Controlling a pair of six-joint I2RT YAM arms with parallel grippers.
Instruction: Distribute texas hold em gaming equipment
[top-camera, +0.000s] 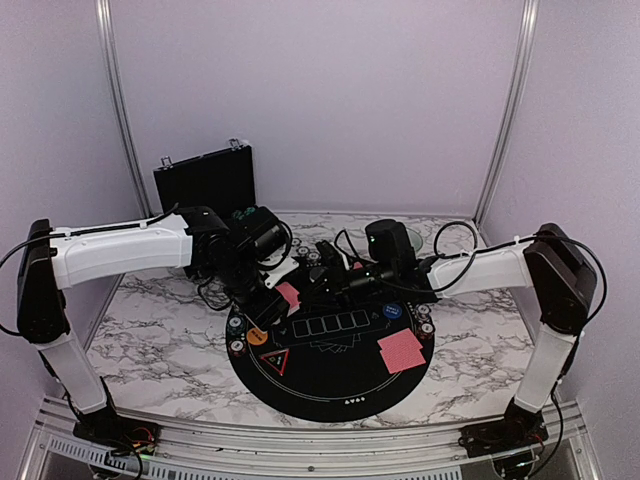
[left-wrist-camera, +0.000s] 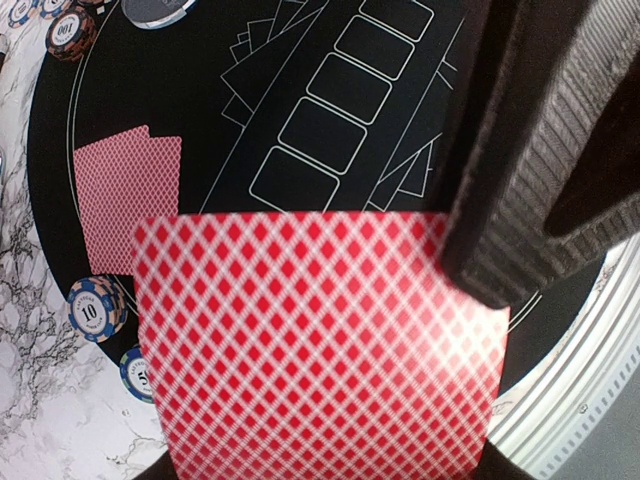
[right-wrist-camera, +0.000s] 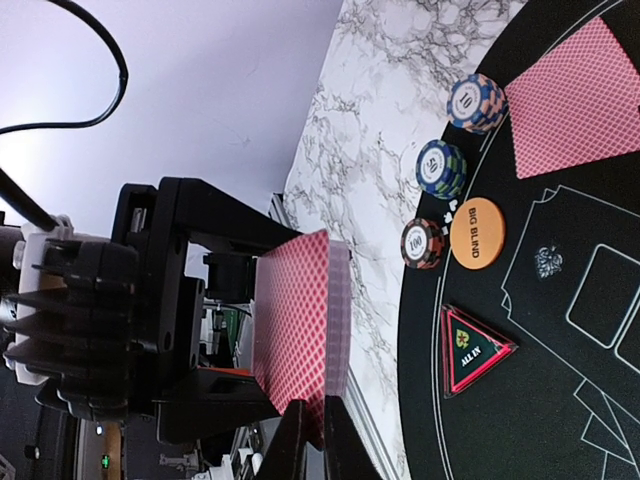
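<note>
My left gripper (top-camera: 281, 300) is shut on a deck of red-backed playing cards (top-camera: 289, 294) and holds it above the left side of the round black mat (top-camera: 330, 375). In the left wrist view the deck (left-wrist-camera: 320, 350) fills the lower frame beside one finger (left-wrist-camera: 530, 150). The right gripper (right-wrist-camera: 312, 440) pinches the near edge of the deck's outer card (right-wrist-camera: 300, 320). Dealt cards (top-camera: 401, 350) lie face down on the mat's right side. An orange BIG BLIND button (right-wrist-camera: 477, 233), a blue button (top-camera: 391, 311) and chip stacks (right-wrist-camera: 475, 103) (right-wrist-camera: 441, 168) (right-wrist-camera: 423, 243) rest on the mat's edge.
A triangular ALL IN marker (right-wrist-camera: 470, 348) lies on the mat near the orange button. A black hard case (top-camera: 205, 180) stands at the back left. More chip stacks (top-camera: 427, 320) sit at the mat's right rim. Marble table (top-camera: 150, 330) surrounds the mat.
</note>
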